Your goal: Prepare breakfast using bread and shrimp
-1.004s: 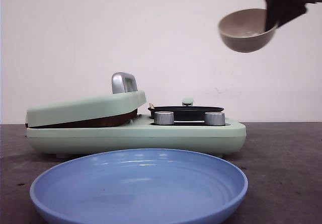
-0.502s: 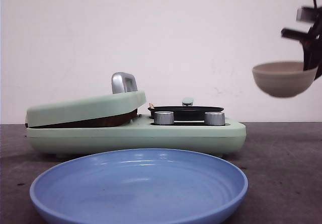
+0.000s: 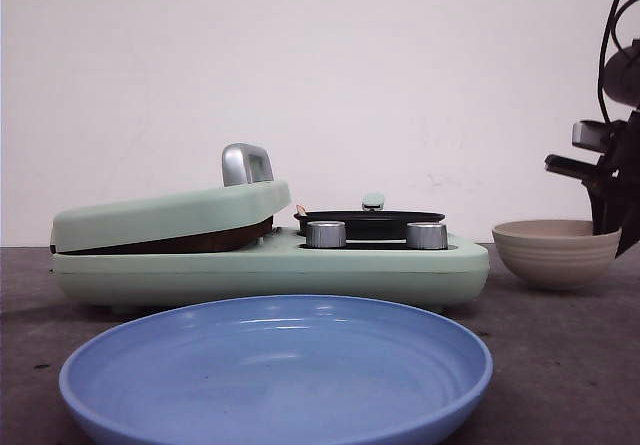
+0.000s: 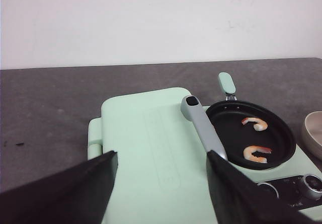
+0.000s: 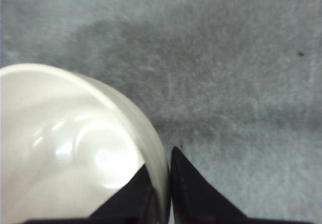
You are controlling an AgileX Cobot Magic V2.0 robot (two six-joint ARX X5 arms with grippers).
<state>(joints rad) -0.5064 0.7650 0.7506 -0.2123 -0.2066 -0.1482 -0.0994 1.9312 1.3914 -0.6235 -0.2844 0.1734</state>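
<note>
Left wrist view: two curled pink shrimp (image 4: 256, 153) in glossy black, prob. nonstick, pan (image 4: 229, 133).

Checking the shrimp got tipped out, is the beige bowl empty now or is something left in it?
Empty. The right wrist view shows the bowl with a bare, glossy inside, and two shrimp lie in the black pan.

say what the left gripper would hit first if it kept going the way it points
Probably the green lid of the cooker, which lies straight ahead between the open left gripper fingers; the lid's grey handle sits just to one side. Depth is hard to judge.
</note>
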